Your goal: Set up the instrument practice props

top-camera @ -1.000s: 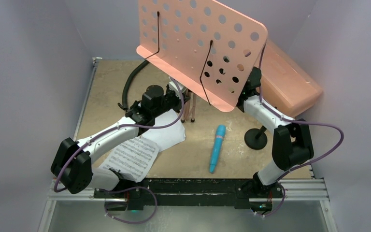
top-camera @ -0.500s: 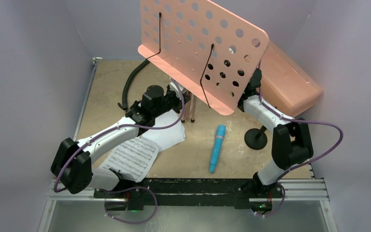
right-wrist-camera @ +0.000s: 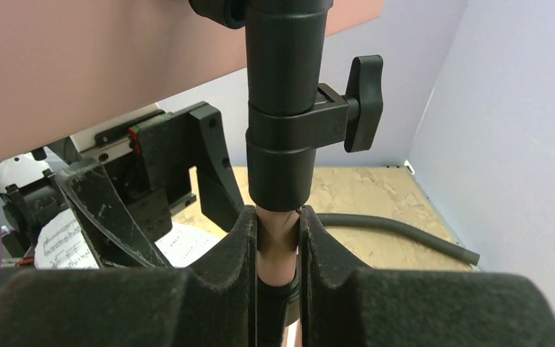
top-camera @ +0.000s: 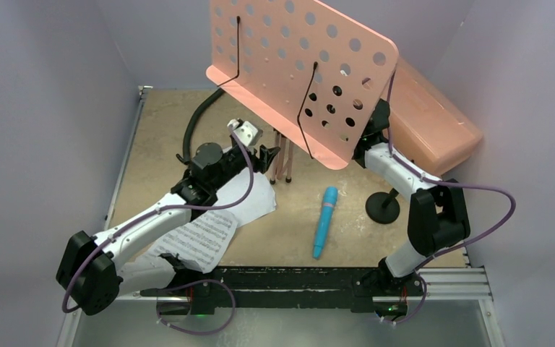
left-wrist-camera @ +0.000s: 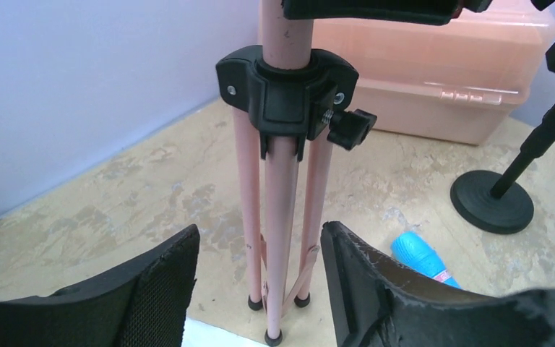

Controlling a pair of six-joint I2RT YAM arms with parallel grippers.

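While the right gripper clamps the music stand by its pole, toward the table's far edge, the left gripper gapes just short of the folded legs, touching nothing. Spreading them likely comes next.

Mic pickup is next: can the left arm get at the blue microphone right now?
Probably yes. The left arm has its jaws open, gripping nothing, by the tripod legs; the blue microphone lies in the open on the table, nothing lying between.
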